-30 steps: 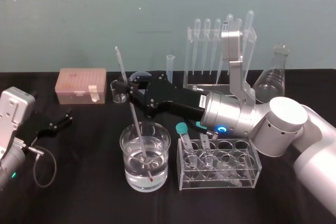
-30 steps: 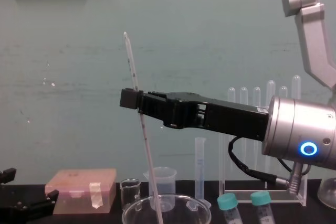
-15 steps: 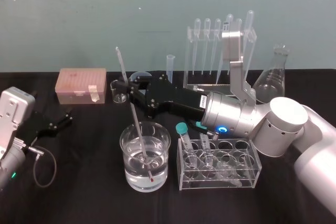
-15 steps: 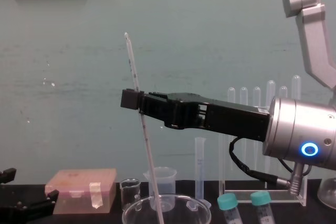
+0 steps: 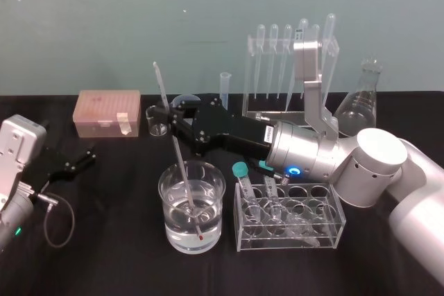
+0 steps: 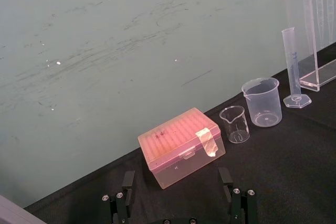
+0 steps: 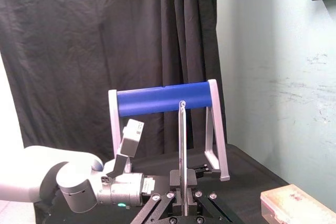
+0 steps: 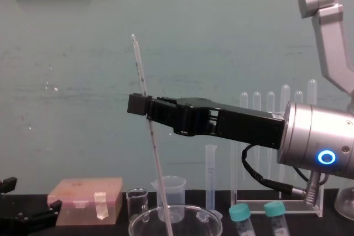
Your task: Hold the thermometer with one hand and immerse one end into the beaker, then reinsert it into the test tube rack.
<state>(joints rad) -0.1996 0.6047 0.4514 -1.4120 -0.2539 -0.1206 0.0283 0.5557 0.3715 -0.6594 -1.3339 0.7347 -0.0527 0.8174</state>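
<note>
**Thermometer Dipped, Rack Next**

At far left, parked low over the bench (image 5: 118,261), fingers spread and empty: the left gripper (image 5: 78,159). Left of centre, standing in the beaker (image 5: 166,206) of clear liquid with red tip near the bottom: the thermometer (image 5: 180,161), long axis steeply upright, top leaning left. Clenched on the stem from the right: the right gripper (image 5: 168,114). Immersion step seemingly in hand; next, probably a straight lift clear of the rim, then a carry rightward and back to a hole in the test tube rack (image 5: 267,111).
</note>
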